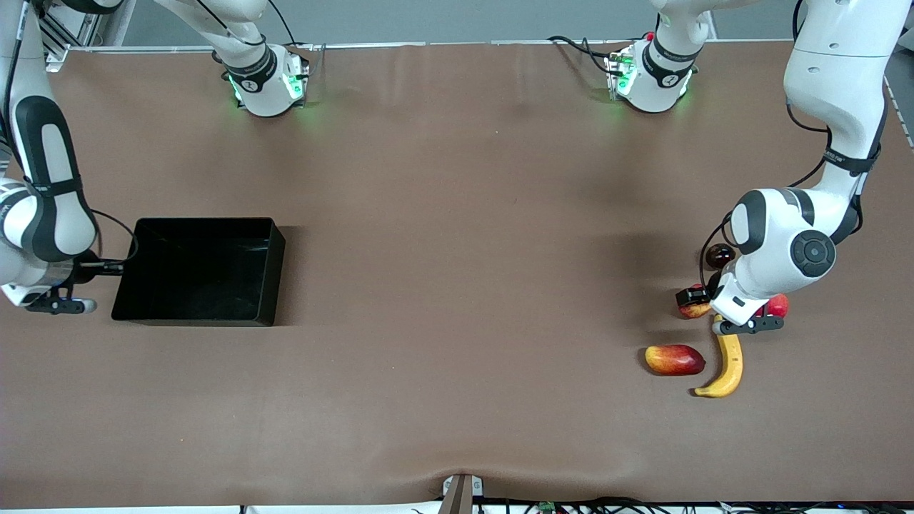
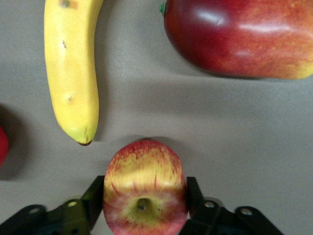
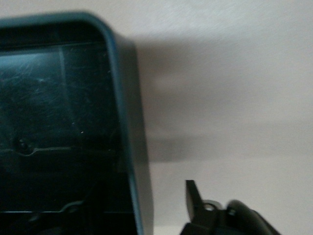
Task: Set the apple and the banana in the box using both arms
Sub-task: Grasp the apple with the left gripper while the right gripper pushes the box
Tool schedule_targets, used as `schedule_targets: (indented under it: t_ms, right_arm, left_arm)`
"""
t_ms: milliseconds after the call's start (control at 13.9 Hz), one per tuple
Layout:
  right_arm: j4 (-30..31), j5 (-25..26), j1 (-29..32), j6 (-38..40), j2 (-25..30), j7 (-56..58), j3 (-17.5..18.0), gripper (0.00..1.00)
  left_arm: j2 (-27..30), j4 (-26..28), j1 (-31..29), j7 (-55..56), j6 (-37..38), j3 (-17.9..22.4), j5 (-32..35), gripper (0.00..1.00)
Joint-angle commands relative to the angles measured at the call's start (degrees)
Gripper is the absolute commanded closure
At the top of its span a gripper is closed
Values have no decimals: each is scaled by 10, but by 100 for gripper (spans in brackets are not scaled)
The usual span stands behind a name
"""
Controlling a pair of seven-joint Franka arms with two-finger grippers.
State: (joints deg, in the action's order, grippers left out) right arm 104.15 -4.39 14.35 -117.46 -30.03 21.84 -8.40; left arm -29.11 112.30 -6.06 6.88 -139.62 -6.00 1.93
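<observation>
The apple (image 1: 693,310), red with yellow streaks, rests on the table at the left arm's end. My left gripper (image 1: 696,303) is down around it and open. In the left wrist view the apple (image 2: 145,188) sits between the fingers (image 2: 96,196), which stand close to both its sides. The banana (image 1: 727,364) lies nearer to the front camera than the apple, and its tip shows in the left wrist view (image 2: 71,73). The black box (image 1: 268,271) stands at the right arm's end. My right gripper (image 1: 111,268) is open astride its end wall (image 3: 132,147), with one finger (image 3: 191,198) outside and the other hidden.
A red-yellow mango-like fruit (image 1: 675,359) lies beside the banana and shows in the left wrist view (image 2: 239,36). A plain red round fruit (image 1: 777,305) and a dark round fruit (image 1: 720,255) lie close to the left gripper. Brown table surface stretches between the box and the fruits.
</observation>
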Motion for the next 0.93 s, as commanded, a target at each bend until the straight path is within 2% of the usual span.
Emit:
schedule_targets:
  t_ms: [0, 72, 359, 574, 718, 862]
  right_arm:
    - [20, -17, 10, -1, 19, 77, 7, 100]
    - [18, -21, 11, 2, 20, 100, 7, 100]
    - [-59, -33, -1, 124, 29, 106, 7, 100]
    - [-133, -35, -18, 212, 29, 95, 7, 100]
    - [-146, -40, -37, 248, 35, 43, 8, 100]
    - [-141, -76, -70, 288, 51, -12, 8, 100]
  left_arm:
    - [-3, -6, 0, 3, 1, -2, 6, 92]
    - [0, -6, 2, 3, 4, -2, 6, 100]
    - [37, -16, 3, 2, 41, -9, 7, 100]
    - [72, -43, 3, 4, 113, -17, 6, 100]
    - [83, -83, 3, 5, 184, -23, 6, 100]
    - [93, -116, 3, 18, 240, -26, 5, 100]
